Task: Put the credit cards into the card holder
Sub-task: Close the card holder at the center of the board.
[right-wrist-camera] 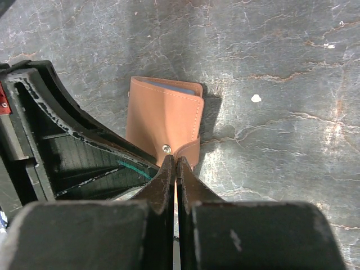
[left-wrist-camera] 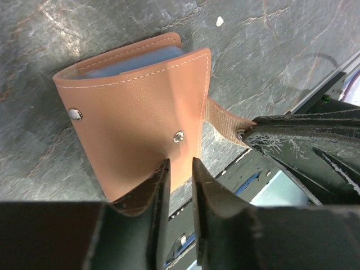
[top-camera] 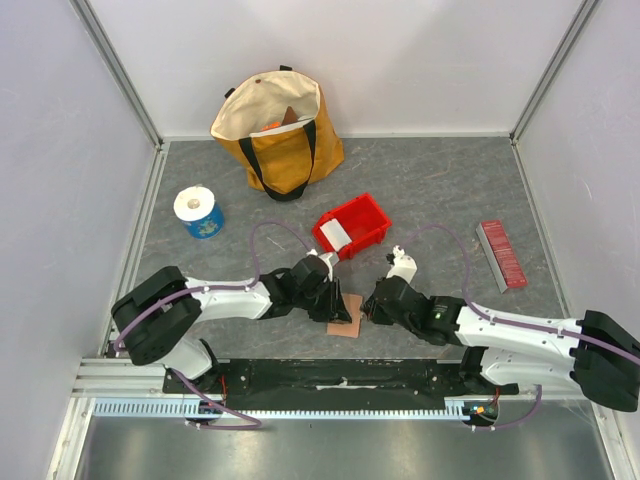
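1. The card holder [top-camera: 347, 318] lies folded on the grey surface [top-camera: 450, 190], right between the two arms; a light blue card [left-wrist-camera: 135, 63] peeks out at its top edge, so I think the cards are inside.
2. The job now looks like shutting it with the snap; the snap tab [left-wrist-camera: 222, 119] sticks out to the side and is not yet on the round stud [left-wrist-camera: 178, 135].
3. The right fingers [right-wrist-camera: 176, 169] are closed tight; they pinch the end of the tab.
4. The left fingers [left-wrist-camera: 163, 177] are a little apart and hold nothing; their tips sit at the near edge of the holder; I cannot tell if they touch it.
5. To do it well, the left fingers should press the holder down so it does not slide; the right fingers should bring the tab over the flap, line it up with the stud, then push straight down.
6. Pull softly; a hard tug could drag the holder or flip it open.
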Controlling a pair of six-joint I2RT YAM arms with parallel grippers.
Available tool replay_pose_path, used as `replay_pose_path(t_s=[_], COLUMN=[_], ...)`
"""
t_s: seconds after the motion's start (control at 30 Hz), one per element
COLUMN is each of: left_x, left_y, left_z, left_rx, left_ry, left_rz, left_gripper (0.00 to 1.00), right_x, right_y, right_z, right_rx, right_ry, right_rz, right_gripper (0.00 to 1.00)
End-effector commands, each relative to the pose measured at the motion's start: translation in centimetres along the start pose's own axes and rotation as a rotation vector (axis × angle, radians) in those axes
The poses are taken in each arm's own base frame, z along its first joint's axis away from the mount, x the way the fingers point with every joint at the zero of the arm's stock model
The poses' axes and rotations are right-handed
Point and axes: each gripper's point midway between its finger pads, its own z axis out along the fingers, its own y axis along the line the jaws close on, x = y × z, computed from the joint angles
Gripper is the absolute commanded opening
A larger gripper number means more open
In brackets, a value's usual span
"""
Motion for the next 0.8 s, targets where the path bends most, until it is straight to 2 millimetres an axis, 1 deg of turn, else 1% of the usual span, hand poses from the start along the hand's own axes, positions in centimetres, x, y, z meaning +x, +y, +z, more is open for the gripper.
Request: replay_pose_path(t_s=[0.0, 0.07, 0.13, 0.3, 0.37, 0.43, 0.5, 0.53, 0.6, 0.63, 0.7, 0.73, 0.77], left_x=[0.6, 0.7, 0.4, -0.4, -0.7, -1.0, -1.5, -1.8, -2.4, -2.7, -3.0, -3.6, -3.8], left_y=[0.4, 0.8, 0.9, 0.5, 0.5, 0.6, 0.9, 1.0, 0.7, 0.9, 1.1, 1.5, 1.8], left_z=[0.8, 0.7, 0.4, -0.5, -0.8, -1.1, -1.3, -1.4, -1.7, -1.8, -2.1, -2.4, -2.6], left_rx=[0.004, -0.006, -0.007, 0.0, -0.002, -0.01, -0.032, -0.047, -0.057, -0.074, -0.084, -0.106, -0.118], left_ry=[-0.02, -0.033, -0.056, -0.105, -0.119, -0.137, -0.16, -0.17, -0.185, -0.197, -0.221, -0.258, -0.275], left_rz=[-0.042, -0.046, -0.042, 0.011, 0.029, 0.049, 0.067, 0.081, 0.106, 0.115, 0.126, 0.128, 0.127], left_gripper=[0.23, 0.21, 0.16, 0.16, 0.16, 0.17, 0.18, 0.18, 0.18, 0.19, 0.18, 0.19, 0.19], right_x=[-0.8, -0.6, -0.2, 0.9, 1.0, 0.5, 0.1, -0.2, -0.3, -0.5, -1.0, -1.2, -1.4], right_y=[1.1, 1.5, 1.7, 1.6, 2.0, 2.3, 2.4, 2.6, 2.6, 2.7, 2.9, 2.9, 3.1], right_z=[0.2, 0.7, 1.3, 3.3, 3.4, 3.1, 2.6, 2.3, 1.8, 1.4, 0.7, 0.3, -0.1], right_rx=[-0.03, -0.041, -0.024, 0.037, 0.028, 0.016, 0.002, -0.012, -0.018, -0.03, -0.054, -0.068, -0.084], right_ry=[-0.033, -0.02, 0.004, 0.061, 0.072, 0.058, 0.039, 0.034, 0.032, 0.027, 0.012, 0.005, 0.002], right_rz=[0.002, -0.007, -0.029, -0.099, -0.125, -0.126, -0.125, -0.124, -0.138, -0.143, -0.163, -0.172, -0.189], right_gripper=[0.0, 0.01, 0.01, 0.02, 0.04, 0.06, 0.12, 0.17, 0.25, 0.29, 0.33, 0.36, 0.41])
